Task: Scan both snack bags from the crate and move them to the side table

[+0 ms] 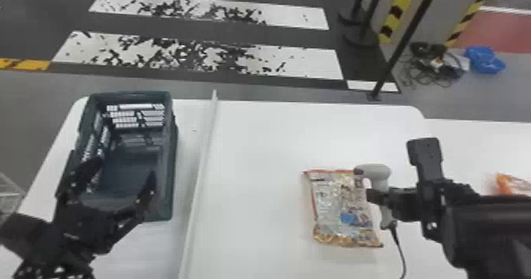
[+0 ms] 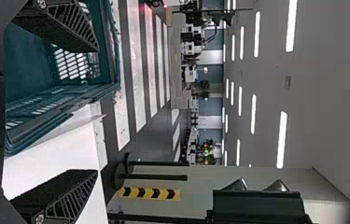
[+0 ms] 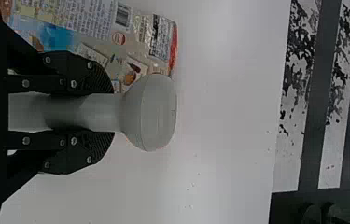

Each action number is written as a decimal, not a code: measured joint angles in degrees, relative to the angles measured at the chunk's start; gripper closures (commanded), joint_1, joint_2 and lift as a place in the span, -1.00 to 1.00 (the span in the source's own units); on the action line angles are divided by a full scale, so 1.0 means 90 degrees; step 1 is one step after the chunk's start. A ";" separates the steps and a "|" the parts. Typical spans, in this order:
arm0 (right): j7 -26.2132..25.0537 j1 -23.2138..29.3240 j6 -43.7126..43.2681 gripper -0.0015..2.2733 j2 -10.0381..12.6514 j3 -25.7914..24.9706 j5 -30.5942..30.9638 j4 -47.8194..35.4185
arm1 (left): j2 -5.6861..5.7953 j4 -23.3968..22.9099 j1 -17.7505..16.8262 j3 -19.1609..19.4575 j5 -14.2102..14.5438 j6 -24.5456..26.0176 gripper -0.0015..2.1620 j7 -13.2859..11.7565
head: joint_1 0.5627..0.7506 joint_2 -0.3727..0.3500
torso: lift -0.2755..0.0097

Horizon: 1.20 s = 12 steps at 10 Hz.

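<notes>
My right gripper [image 1: 374, 196] is shut on the grey handheld scanner [image 1: 378, 172], whose head overlaps the right edge of a snack bag [image 1: 334, 205] lying flat on the white table. In the right wrist view, the fingers of the right gripper [image 3: 111, 113] press both sides of the handle below the scanner head [image 3: 153, 112]; a printed barcode faces up on the bag [image 3: 93, 25]. Over the near part of the dark crate [image 1: 169, 179], my left gripper [image 1: 125, 169] stands open. The left gripper [image 2: 97, 111] has the crate rim [image 2: 109, 88] beyond its spread fingers.
A raised white strip [image 1: 201, 171] runs along the table between crate and bag. Another orange bag [image 1: 513, 183] rests on the side table [image 1: 482, 147] at the far right, partly behind my right arm. The scanner's cable [image 1: 400, 250] trails toward the near edge.
</notes>
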 measured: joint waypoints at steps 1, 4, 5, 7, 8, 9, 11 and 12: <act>0.0006 -0.0069 -0.0277 0.98 -0.0040 -0.0317 -0.0133 0.0328 | -0.0002 0.0002 -0.0002 -0.0002 0.0000 0.0000 -0.94 -0.0004 | 0.41 -0.50 | 0.73; -0.0009 -0.0345 -0.1146 0.98 -0.0292 -0.0892 -0.0299 0.1382 | -0.0001 0.0020 -0.0006 -0.0002 0.0000 -0.0014 -0.94 0.0001 | 0.41 -0.71 | 0.73; -0.0011 -0.0485 -0.1398 0.98 -0.0424 -0.0992 -0.0320 0.1782 | -0.0007 0.0021 -0.0009 -0.0002 0.0000 -0.0020 -0.94 0.0004 | 0.41 -0.79 | 0.73; -0.0020 -0.0741 -0.1754 0.98 -0.0662 -0.1029 -0.0311 0.2461 | -0.0018 0.0025 -0.0025 -0.0002 0.0000 -0.0028 -0.94 0.0004 | 0.41 -0.87 | 0.73; -0.0020 -0.0878 -0.1921 0.98 -0.0755 -0.1028 -0.0291 0.2810 | -0.0028 0.0031 -0.0037 -0.0002 0.0000 -0.0026 -0.94 0.0005 | 0.41 -0.91 | 0.73; -0.0020 -0.0994 -0.2117 0.98 -0.0827 -0.1008 -0.0260 0.3149 | -0.0040 0.0038 -0.0041 -0.0002 0.0000 -0.0021 -0.94 0.0005 | 0.41 -0.94 | 0.73; -0.0020 -0.1141 -0.2406 0.97 -0.0885 -0.0960 -0.0220 0.3622 | -0.0051 0.0048 -0.0041 -0.0002 0.0000 -0.0019 -0.94 0.0004 | 0.41 -0.94 | 0.73; -0.0041 -0.1217 -0.2573 0.97 -0.0896 -0.0925 -0.0191 0.3864 | -0.0055 0.0049 -0.0041 -0.0002 0.0000 -0.0019 -0.94 0.0004 | 0.41 -0.94 | 0.73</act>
